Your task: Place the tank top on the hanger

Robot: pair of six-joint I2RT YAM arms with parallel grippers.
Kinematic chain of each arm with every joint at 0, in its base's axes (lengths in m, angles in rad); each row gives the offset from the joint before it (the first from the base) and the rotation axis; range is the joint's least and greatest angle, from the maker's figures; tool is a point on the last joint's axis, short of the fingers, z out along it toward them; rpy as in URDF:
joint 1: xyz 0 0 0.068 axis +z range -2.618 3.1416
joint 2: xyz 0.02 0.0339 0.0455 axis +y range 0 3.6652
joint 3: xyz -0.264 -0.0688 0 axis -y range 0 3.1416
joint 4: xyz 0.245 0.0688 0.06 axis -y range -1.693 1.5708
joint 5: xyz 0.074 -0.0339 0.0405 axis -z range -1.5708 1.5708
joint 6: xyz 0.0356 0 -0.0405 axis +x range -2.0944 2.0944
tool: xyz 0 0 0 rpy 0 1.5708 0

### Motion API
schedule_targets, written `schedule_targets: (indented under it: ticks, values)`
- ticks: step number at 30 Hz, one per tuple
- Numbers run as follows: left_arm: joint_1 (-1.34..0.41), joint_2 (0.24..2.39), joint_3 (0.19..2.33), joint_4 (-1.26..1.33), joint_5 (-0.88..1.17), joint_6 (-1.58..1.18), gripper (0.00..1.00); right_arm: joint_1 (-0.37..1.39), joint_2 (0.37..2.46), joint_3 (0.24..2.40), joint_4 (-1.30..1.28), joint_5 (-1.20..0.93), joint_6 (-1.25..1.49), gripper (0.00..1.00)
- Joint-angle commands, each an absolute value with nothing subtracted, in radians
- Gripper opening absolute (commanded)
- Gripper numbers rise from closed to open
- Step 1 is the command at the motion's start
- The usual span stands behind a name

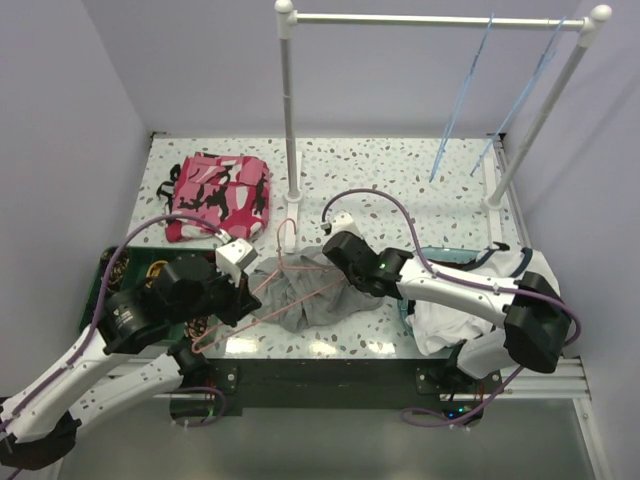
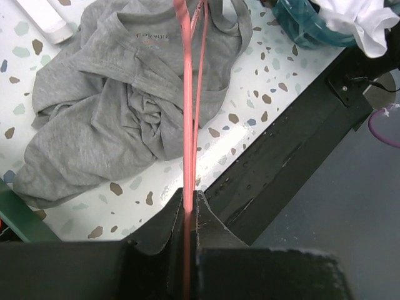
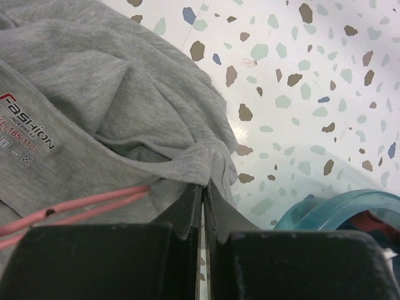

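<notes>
I find the tank top (image 1: 305, 300) crumpled at the near middle of the table (image 1: 420, 170), between the two arms. The hanger (image 2: 187, 94) is laid across it, and its long wire runs from the left gripper (image 2: 189, 195), whose fingers are clamped on it, away toward the shirt's collar end on the right. The right gripper (image 3: 203, 185) has its fingers pressed together on a gathered fold of grey hem there, with the pink wire just beside them on top of the cloth, not through it. In my judgement the right arm is the nearer one to draw that opening over the wire.
</notes>
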State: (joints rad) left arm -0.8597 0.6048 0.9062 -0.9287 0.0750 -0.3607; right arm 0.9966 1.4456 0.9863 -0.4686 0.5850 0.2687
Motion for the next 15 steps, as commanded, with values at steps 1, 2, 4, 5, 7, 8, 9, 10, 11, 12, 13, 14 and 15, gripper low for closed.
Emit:
schedule_targets:
  ticks: [1, 2, 4, 5, 7, 8, 9, 10, 11, 12, 13, 14, 15]
  values:
    - [-0.861, 0.623, 0.89, -0.841, 0.094, -0.382, 0.0, 0.997, 1.399, 1.046, -0.517, 0.598, 0.284, 0.0]
    - [-0.862, 0.624, 0.881, -0.822, 0.1, -0.382, 0.0, 0.996, 1.396, 1.049, -0.52, 0.595, 0.284, 0.0]
    - [-0.862, 0.627, 0.861, -0.784, 0.112, -0.382, 0.0, 0.997, 1.397, 1.057, -0.528, 0.594, 0.284, 0.0]
    - [-0.861, 0.63, 0.853, -0.772, 0.115, -0.387, 0.0, 0.996, 1.402, 1.06, -0.532, 0.594, 0.285, 0.0]
    - [-0.864, 0.637, 0.824, -0.718, 0.132, -0.394, 0.0, 0.996, 1.407, 1.071, -0.543, 0.591, 0.29, 0.0]
    - [-0.862, 0.635, 0.813, -0.698, 0.13, -0.405, 0.0, 0.996, 1.408, 1.075, -0.545, 0.588, 0.291, 0.0]
    - [-0.862, 0.634, 0.801, -0.677, 0.127, -0.411, 0.0, 0.996, 1.41, 1.077, -0.551, 0.581, 0.294, 0.0]
    - [-0.862, 0.635, 0.781, -0.64, 0.123, -0.419, 0.0, 0.997, 1.41, 1.083, -0.554, 0.577, 0.298, 0.0]
    - [-0.862, 0.638, 0.776, -0.624, 0.121, -0.426, 0.0, 0.996, 1.408, 1.086, -0.557, 0.578, 0.301, 0.0]
    - [-0.864, 0.644, 0.776, -0.615, 0.114, -0.429, 0.0, 0.996, 1.41, 1.092, -0.571, 0.578, 0.305, 0.0]
    - [-0.868, 0.649, 0.77, -0.585, 0.086, -0.448, 0.0, 0.997, 1.408, 1.103, -0.577, 0.578, 0.305, 0.0]
    - [-0.871, 0.652, 0.766, -0.569, 0.071, -0.457, 0.0, 0.996, 1.405, 1.109, -0.581, 0.577, 0.308, 0.0]
    - [-0.876, 0.66, 0.761, -0.555, 0.058, -0.471, 0.0, 0.996, 1.402, 1.114, -0.594, 0.577, 0.313, 0.0]
